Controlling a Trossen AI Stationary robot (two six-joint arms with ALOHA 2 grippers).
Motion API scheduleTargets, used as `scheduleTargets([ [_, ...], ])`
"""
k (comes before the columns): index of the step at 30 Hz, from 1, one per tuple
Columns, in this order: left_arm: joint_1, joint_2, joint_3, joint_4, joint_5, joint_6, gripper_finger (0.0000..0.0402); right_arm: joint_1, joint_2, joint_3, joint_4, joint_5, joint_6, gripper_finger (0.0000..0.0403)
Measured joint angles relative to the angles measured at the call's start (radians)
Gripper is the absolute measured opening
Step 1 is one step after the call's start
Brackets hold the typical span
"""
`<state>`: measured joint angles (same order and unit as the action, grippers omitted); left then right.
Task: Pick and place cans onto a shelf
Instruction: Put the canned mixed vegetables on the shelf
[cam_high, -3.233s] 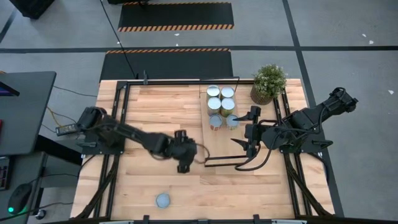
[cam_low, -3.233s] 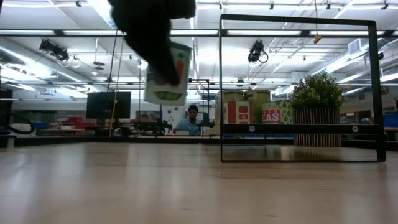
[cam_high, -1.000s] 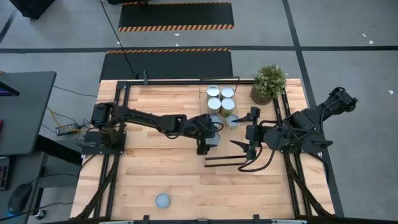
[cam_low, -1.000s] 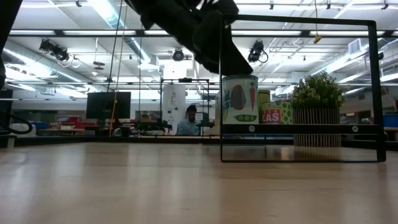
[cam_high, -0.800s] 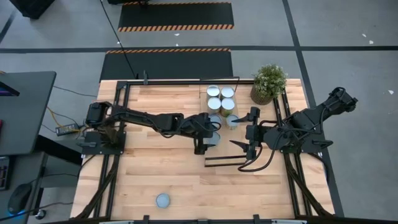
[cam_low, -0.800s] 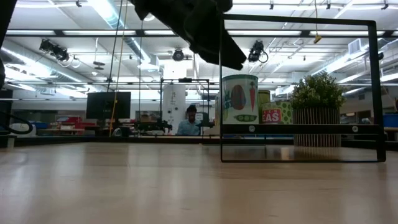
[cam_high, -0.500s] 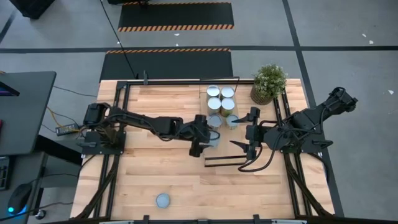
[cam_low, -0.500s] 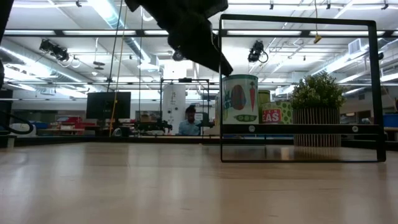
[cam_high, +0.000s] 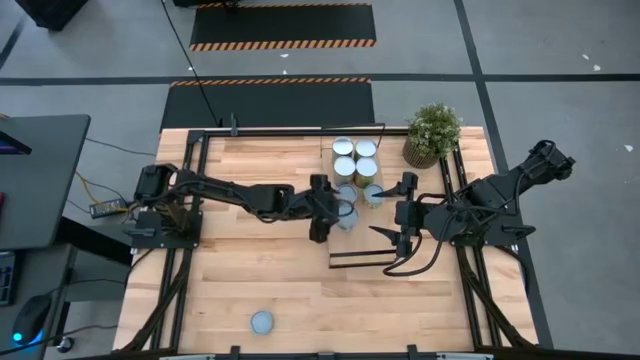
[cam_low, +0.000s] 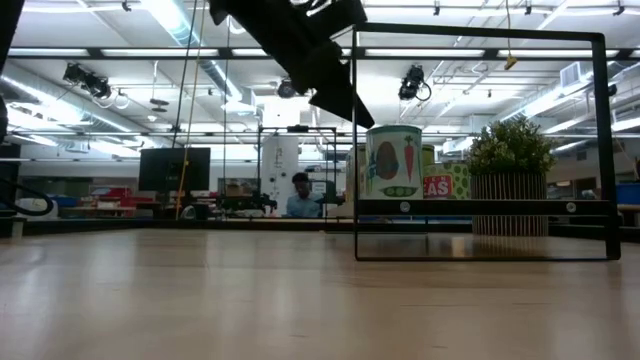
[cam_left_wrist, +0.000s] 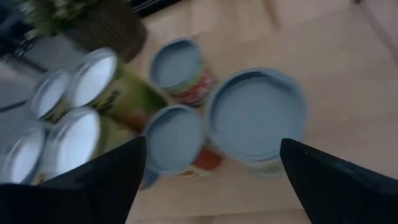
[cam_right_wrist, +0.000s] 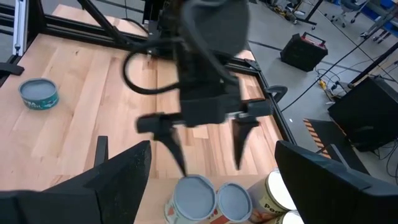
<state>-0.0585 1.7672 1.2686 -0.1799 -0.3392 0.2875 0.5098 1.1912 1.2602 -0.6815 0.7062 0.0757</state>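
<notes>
Currently the left gripper (cam_right_wrist: 205, 134), fingers spread and empty, hovers over a just-placed can (cam_high: 347, 215) on the shelf (cam_high: 352, 240); the lone can (cam_high: 262, 322) appears next. The right gripper (cam_high: 388, 247) waits open.

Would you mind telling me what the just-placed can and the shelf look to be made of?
The can looks like metal under a glossy printed paper label showing vegetables; its flat bluish-grey lid has a rolled rim. The shelf appears to be pale wood with visible grain, on a thin black frame, probably metal wire.
</notes>
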Motion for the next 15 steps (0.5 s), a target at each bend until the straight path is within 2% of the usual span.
scheduleTargets([
  [4, 0.025, 0.000, 0.000, 0.009, -0.023, -0.044, 0.0375, 0.000, 0.000, 0.000, 0.000, 0.000, 0.000, 0.0350],
  [10, 0.017, -0.007, 0.000, -0.006, 0.136, -0.003, 0.0375, 0.000, 0.000, 0.000, -0.005, -0.001, -0.004, 0.0350],
  [15, -0.009, 0.018, 0.000, 0.009, 0.154, 0.083, 0.0375, 0.000, 0.000, 0.000, -0.001, -0.002, -0.004, 0.0350],
])
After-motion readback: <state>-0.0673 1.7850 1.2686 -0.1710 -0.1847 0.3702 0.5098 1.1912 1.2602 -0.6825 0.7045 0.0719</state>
